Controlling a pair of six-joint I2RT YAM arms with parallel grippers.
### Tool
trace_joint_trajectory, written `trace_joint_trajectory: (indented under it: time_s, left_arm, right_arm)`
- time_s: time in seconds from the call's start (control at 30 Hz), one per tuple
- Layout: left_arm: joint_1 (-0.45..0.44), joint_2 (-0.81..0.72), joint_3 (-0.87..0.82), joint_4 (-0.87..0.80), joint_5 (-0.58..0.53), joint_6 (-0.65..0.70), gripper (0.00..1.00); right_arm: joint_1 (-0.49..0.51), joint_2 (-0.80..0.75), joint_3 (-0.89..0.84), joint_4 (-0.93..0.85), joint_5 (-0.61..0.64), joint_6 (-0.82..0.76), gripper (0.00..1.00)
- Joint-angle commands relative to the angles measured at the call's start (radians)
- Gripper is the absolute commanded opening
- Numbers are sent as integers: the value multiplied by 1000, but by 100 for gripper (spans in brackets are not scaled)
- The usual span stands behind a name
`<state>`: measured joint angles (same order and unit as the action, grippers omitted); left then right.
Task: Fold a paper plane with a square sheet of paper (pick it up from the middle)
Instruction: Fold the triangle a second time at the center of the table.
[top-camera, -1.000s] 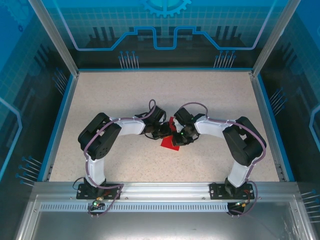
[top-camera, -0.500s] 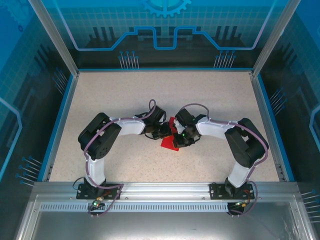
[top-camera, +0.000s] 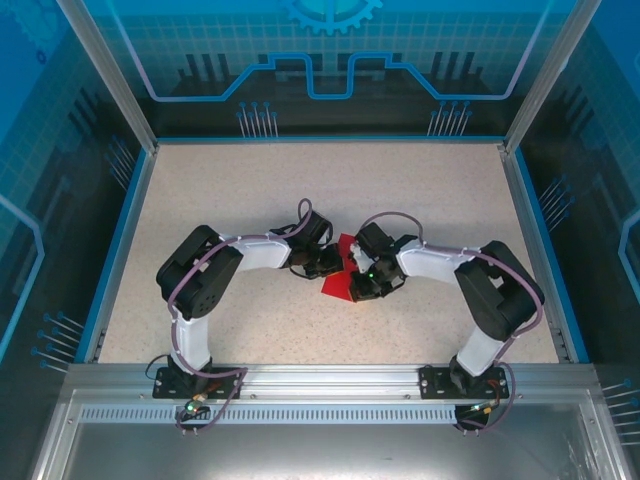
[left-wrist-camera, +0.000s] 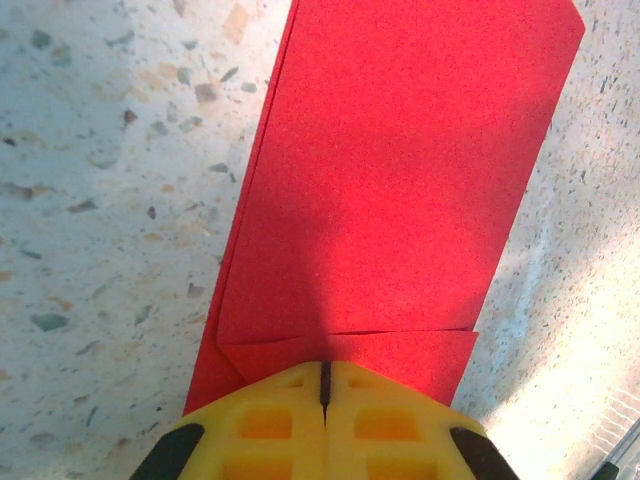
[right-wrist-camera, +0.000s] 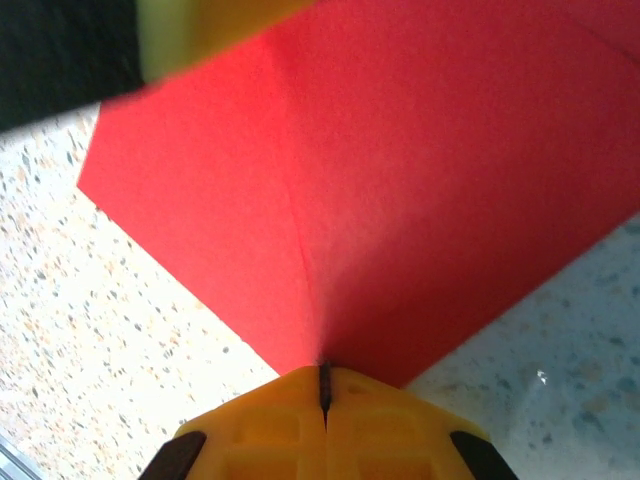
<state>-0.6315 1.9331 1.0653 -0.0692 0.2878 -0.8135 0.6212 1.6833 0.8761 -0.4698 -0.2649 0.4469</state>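
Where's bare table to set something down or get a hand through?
Free: far half of the table, up to the back wall; strips outside each elbow, along the blue rails; near strip between the bases. Crowded: centre, where left tool and right tool meet at the paper.

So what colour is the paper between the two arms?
The paper is plain bright red, clearest in the left wrist view.

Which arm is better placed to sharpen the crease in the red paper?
Probably right: the right gripper, shut, meets the crease end-on; the left gripper rests on the paper.
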Motion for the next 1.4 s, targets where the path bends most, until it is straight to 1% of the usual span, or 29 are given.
trace_joint_trajectory:
  time_s: [0.0,0.13,0.27,0.33,0.47,0.57,0.67,0.83,1.0,1.13,1.23,1.37]
  left_arm:
    - [-11,78,-26,-139,-90,-13,3]
    - [-11,76,-27,-135,-88,-13,3]
    - [-11,76,-25,-133,-88,-15,3]
    - [-11,76,-25,-132,-86,-15,3]
    - [-11,76,-24,-131,-85,-18,3]
    - [-11,76,-24,-131,-84,-20,3]
    - [-11,76,-28,-129,-83,-23,2]
    - [-11,78,-33,-127,-86,-26,2]
    - [-10,81,-38,-141,-106,-42,2]
    - [-11,85,-43,-149,-119,-45,2]
    - [-11,90,-44,-146,-118,-45,2]
    - [-11,89,-42,-138,-113,-45,1]
  right_arm:
    - [1,-28,-64,-124,10,-16,2]
    - [-14,-94,-50,-126,-4,-11,2]
    - [-24,-144,30,-108,-2,-6,2]
    - [-23,-123,73,-97,-3,-4,2]
    - [-17,-18,138,-40,-11,15,1]
    - [-14,53,168,-9,-13,36,0]
    - [-14,87,169,6,-4,38,0]
    - [-15,126,141,8,16,32,0]
    - [-17,104,65,-22,23,13,0]
    - [-22,36,-60,-64,22,-4,0]
    - [-31,-41,-140,-79,-3,-7,0]
    - [-41,-135,-170,-92,-27,-5,0]
